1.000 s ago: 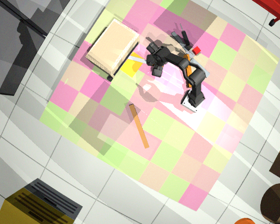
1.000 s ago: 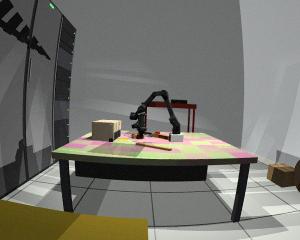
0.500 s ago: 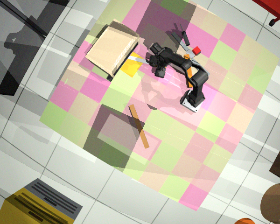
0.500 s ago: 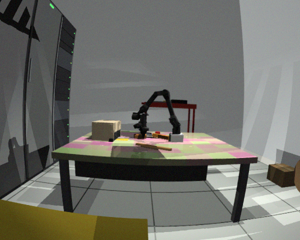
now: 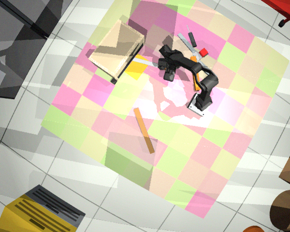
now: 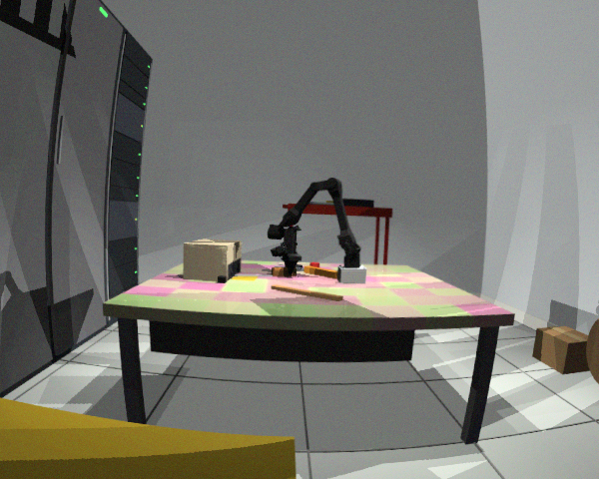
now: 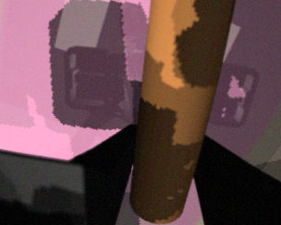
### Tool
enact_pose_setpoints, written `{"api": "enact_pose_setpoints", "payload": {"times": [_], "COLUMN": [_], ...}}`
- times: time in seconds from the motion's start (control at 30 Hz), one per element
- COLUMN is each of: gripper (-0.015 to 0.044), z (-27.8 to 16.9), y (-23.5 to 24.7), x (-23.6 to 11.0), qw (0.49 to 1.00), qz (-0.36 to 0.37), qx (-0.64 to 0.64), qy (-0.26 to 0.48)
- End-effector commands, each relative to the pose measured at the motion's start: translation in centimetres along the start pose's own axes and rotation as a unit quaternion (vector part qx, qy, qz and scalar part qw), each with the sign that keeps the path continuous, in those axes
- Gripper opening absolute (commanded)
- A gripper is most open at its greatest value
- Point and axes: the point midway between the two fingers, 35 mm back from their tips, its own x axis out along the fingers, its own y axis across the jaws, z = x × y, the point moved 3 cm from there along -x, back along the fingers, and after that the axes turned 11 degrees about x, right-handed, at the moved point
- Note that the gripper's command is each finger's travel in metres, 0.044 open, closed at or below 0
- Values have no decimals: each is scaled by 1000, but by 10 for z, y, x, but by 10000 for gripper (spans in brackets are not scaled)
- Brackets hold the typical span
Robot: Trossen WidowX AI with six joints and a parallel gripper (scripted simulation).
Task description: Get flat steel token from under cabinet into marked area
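Checkered in pink and green, your table (image 5: 190,159) carries the cabinet (image 5: 115,50) near its far-left corner, while your gripper (image 5: 165,65) beside it clamps an orange cylindrical handle (image 7: 173,117).

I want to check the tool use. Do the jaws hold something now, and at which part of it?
Yes. The gripper is shut on a tool: its orange cylindrical handle sits between the jaws, and its grey shaft reaches toward the cabinet.

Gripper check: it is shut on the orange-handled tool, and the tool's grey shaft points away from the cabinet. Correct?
Not quite. The gripper is shut on the orange-handled tool, but the top view shows its grey shaft pointing toward the cabinet, across the yellow marked area.
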Motion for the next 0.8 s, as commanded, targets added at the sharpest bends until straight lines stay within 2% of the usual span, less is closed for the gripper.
{"api": "enact_pose_setpoints", "payload": {"times": [0.0, 0.77], "gripper": [0, 0], "z": [-8, -41], "y": [-2, -9], "x": [1, 1], "qw": [1000, 1000], "qz": [1, 0], "qx": [0, 0], "qy": [1, 2]}}
